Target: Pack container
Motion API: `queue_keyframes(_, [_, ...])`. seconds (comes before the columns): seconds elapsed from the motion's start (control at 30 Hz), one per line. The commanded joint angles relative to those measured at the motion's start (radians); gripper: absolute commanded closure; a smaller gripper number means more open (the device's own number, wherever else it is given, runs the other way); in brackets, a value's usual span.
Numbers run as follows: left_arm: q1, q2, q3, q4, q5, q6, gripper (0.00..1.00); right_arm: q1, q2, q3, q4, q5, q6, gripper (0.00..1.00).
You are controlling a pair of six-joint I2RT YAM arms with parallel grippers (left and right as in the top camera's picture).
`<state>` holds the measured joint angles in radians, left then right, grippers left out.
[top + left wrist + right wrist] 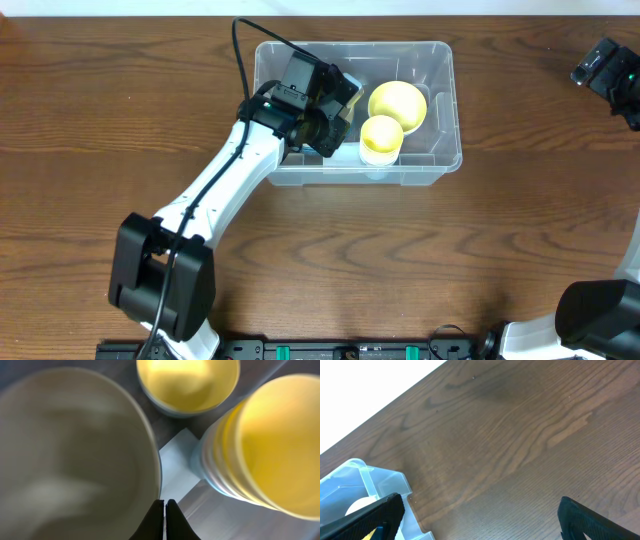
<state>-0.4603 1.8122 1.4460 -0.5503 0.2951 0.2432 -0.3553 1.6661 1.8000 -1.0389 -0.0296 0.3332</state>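
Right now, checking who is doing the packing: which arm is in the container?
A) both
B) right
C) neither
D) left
D: the left gripper is down inside the container among the bowls, while the right gripper hangs open over the table, off to the side.

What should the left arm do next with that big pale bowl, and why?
Probably ease the pale bowl down onto the floor of the container. The left gripper looks shut on the bowl's rim, inside the container, and the two yellow bowls sit off to one side, so the spot below seems free. I can't tell if the bowl touches the bottom yet.
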Motion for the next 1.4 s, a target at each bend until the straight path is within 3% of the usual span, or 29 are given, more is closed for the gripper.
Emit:
queue_keyframes(0.0, [0.010,0.035,-0.002,0.002,-0.046,0.018,0.95,-0.004,0.001,0.010,-0.001,0.003,0.014,0.01])
queue_keyframes(0.33, [0.010,0.042,0.003,0.005,-0.046,0.017,0.94,-0.004,0.001,0.010,-0.001,0.004,0.014,0.01])
queue_keyframes(0.57, [0.010,-0.178,0.013,-0.034,-0.046,-0.013,0.94,-0.004,0.001,0.010,-0.001,0.003,0.014,0.01])
queue_keyframes(0.63, [0.010,-0.275,0.013,-0.051,-0.046,-0.034,0.83,-0.004,0.001,0.010,-0.001,0.003,0.014,0.01])
queue_keyframes(0.83, [0.010,-0.552,0.012,-0.170,-0.046,-0.036,0.21,-0.004,0.001,0.010,-0.001,0.003,0.014,0.01])
queue_keyframes(0.87, [0.010,-0.591,0.012,-0.191,-0.046,-0.036,0.01,-0.004,0.001,0.010,-0.001,0.003,0.014,0.01])
queue_keyframes(1.07, [0.010,-0.805,0.012,-0.264,-0.054,-0.035,0.02,-0.004,0.001,0.010,-0.001,0.003,0.014,0.01])
queue_keyframes(1.23, [0.010,-0.990,0.012,-0.526,-0.177,-0.040,0.02,-0.004,0.001,0.010,-0.001,0.003,0.014,0.01])
queue_keyframes(1.37, [0.010,-1.158,0.012,-0.658,-0.254,-0.156,0.02,-0.004,0.001,0.010,-0.001,0.003,0.014,0.01])
